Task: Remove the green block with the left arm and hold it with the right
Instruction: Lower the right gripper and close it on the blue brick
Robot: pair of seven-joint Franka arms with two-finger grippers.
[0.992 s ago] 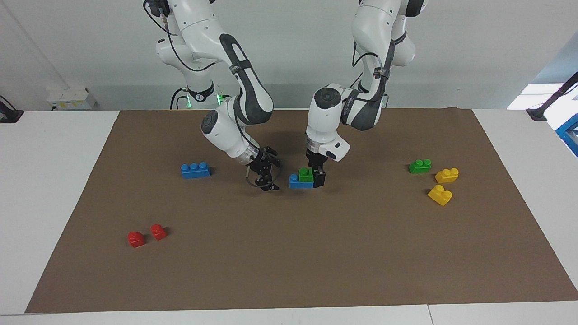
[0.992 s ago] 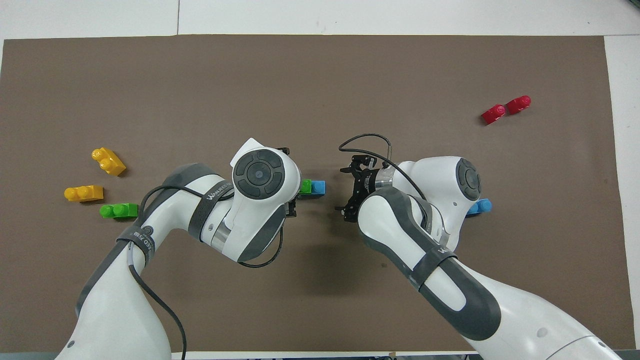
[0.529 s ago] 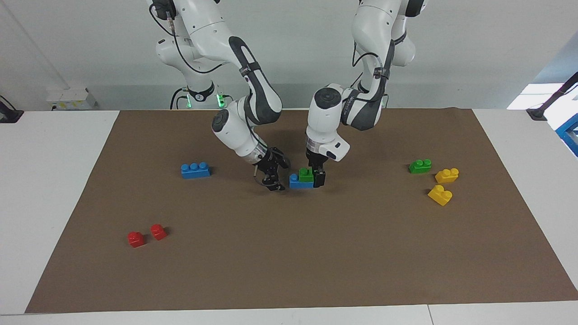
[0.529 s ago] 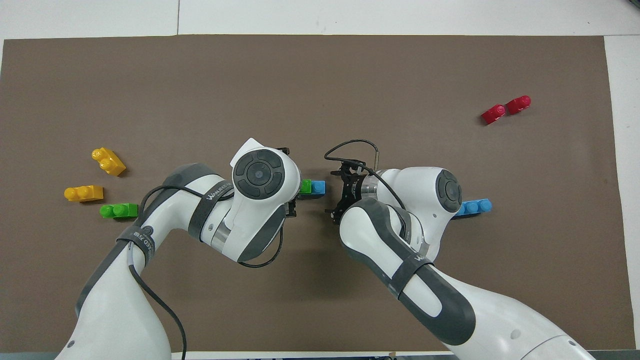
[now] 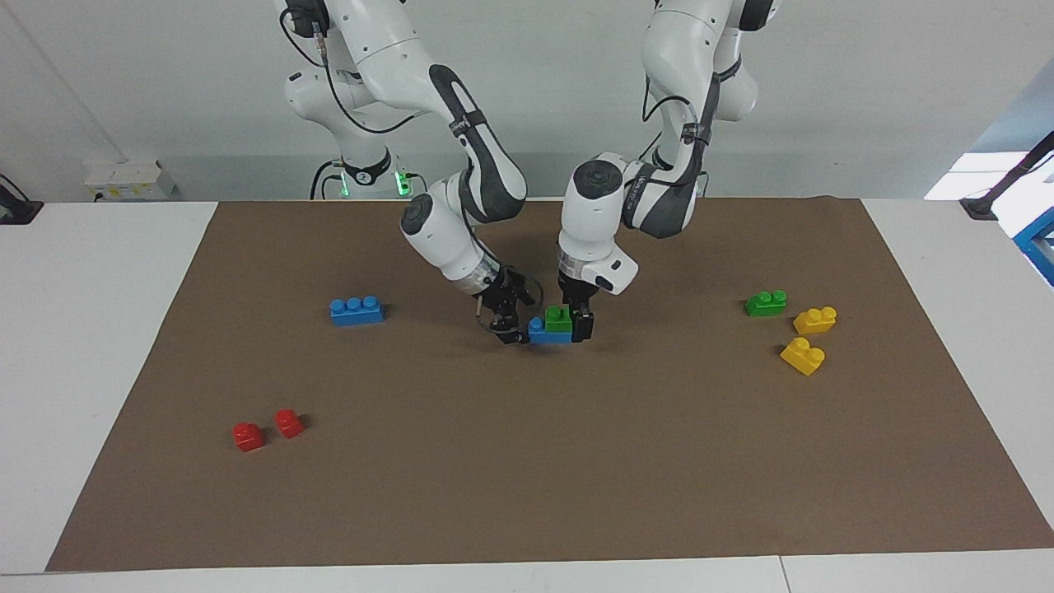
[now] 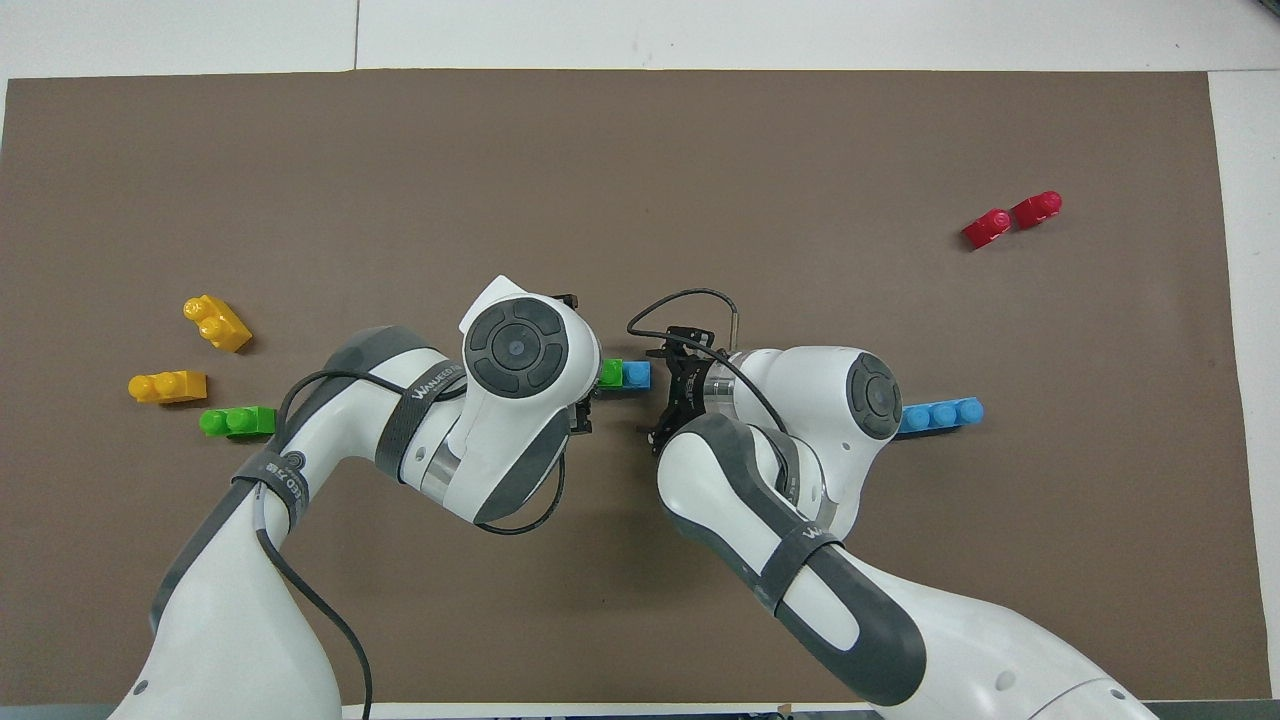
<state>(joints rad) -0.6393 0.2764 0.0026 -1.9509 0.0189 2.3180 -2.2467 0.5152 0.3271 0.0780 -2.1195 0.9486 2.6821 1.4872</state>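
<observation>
Green block (image 5: 559,319), glossy studded plastic, atop blue brick (image 5: 539,332).

White table (image 5: 99,346) w/ brown mat (image 5: 576,461); plain white wall (image 5: 865,91); bright window light at the left arm's end.

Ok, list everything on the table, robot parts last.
green block: one, green, stacked on a blue brick mid-mat.
blue brick: one, blue, under that block.
loose blue brick: one, blue, toward the right arm's end.
loose green brick: one, green, toward the left arm's end.
yellow bricks: two, yellow, beside it.
red bricks: two, red, farthest from the robots.
mat: one, brown.
left gripper: open, beside the stack.
right gripper: open, beside the stack.
</observation>
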